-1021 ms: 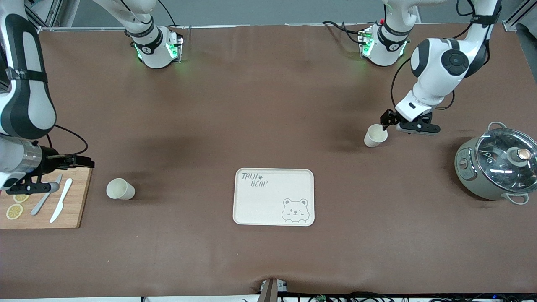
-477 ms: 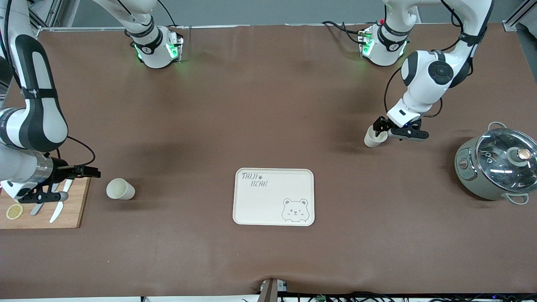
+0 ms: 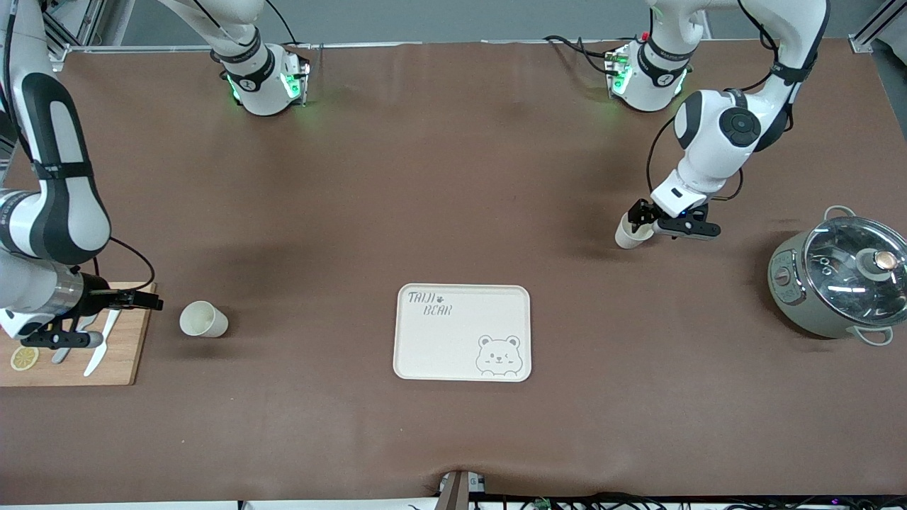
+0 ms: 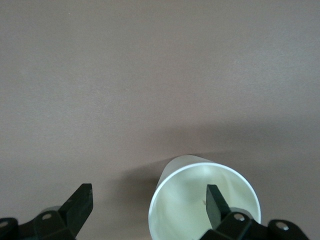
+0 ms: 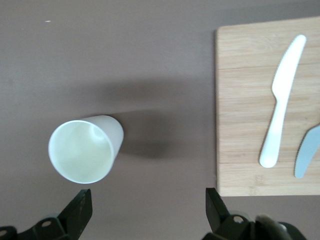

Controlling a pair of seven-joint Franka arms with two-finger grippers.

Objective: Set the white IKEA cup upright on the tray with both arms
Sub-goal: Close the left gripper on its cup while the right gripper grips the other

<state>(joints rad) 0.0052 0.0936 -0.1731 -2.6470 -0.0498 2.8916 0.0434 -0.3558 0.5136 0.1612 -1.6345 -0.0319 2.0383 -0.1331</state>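
The cream bear tray (image 3: 462, 333) lies mid-table, bare. One white cup (image 3: 630, 233) stands mouth up toward the left arm's end. My left gripper (image 3: 642, 218) is open at this cup. In the left wrist view one finger (image 4: 216, 202) is inside the cup (image 4: 190, 210) and the other finger (image 4: 80, 205) is outside it; the gripper's middle (image 4: 149, 194) is at the rim. A second white cup (image 3: 203, 319) stands toward the right arm's end. My right gripper (image 3: 147, 302) is open beside it, apart from it. The right wrist view shows that cup (image 5: 84, 150) ahead of the open gripper (image 5: 147, 200).
A wooden cutting board (image 3: 124, 354) with knives (image 3: 103, 347) and a lemon slice (image 3: 23, 358) lies under the right wrist. It also shows in the right wrist view (image 5: 245, 110). A grey pot with a glass lid (image 3: 836, 278) stands at the left arm's end.
My left gripper has come down onto its cup, one finger now inside the rim. My right gripper has come down lower over the board. Neither cup has moved.
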